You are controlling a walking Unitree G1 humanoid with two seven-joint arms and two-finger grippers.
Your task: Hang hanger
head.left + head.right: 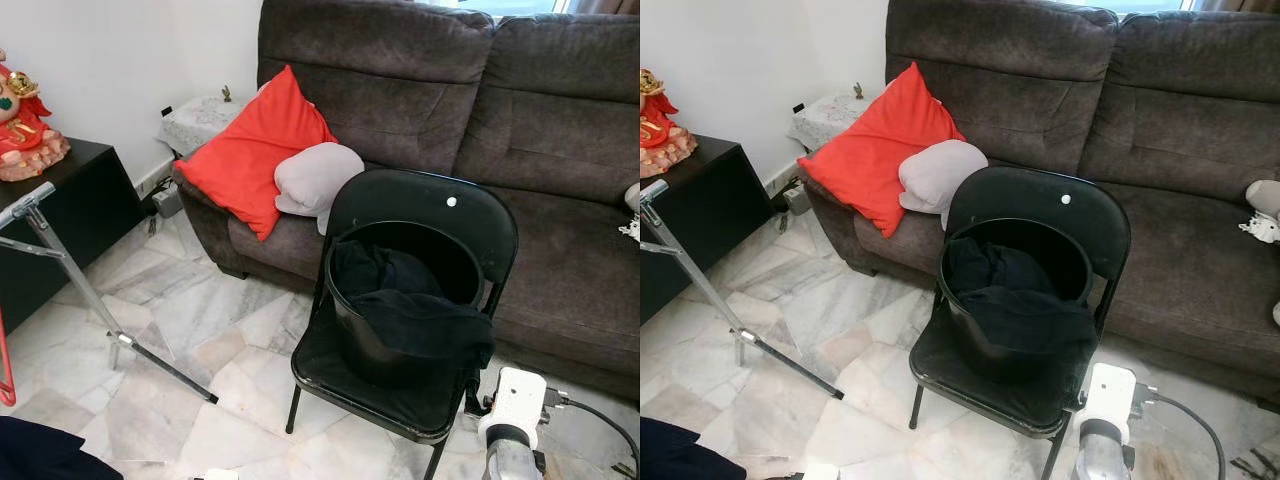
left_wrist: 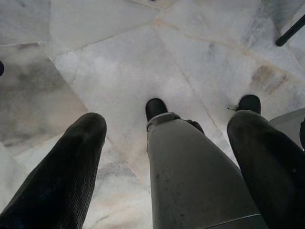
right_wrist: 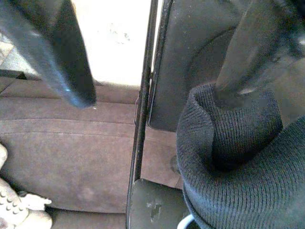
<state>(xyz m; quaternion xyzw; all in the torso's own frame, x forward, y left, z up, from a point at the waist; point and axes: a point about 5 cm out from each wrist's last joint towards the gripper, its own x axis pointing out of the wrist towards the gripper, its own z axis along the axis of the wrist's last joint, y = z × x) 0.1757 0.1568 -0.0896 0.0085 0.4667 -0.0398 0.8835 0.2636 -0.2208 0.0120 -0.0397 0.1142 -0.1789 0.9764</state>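
A black bucket [image 1: 400,300] stands on a black folding chair [image 1: 425,205] and holds dark clothes [image 1: 420,310] that spill over its rim. A thin red piece that looks like a hanger [image 1: 6,365] shows at the far left edge, below the silver rack bars [image 1: 70,270]. My right arm [image 1: 512,410] is low beside the chair's right front corner. In the right wrist view, my right gripper [image 3: 152,95] is open by the chair frame [image 3: 143,105], one finger pressing into dark knit cloth [image 3: 238,157]. My left gripper [image 2: 169,121] hangs open over the marble floor.
A dark brown sofa [image 1: 540,120] with a red cushion [image 1: 255,150] and a grey pillow [image 1: 315,178] stands behind the chair. A black cabinet [image 1: 70,215] with a red figurine [image 1: 22,120] is at the left. A dark cloth [image 1: 40,452] lies at the bottom left.
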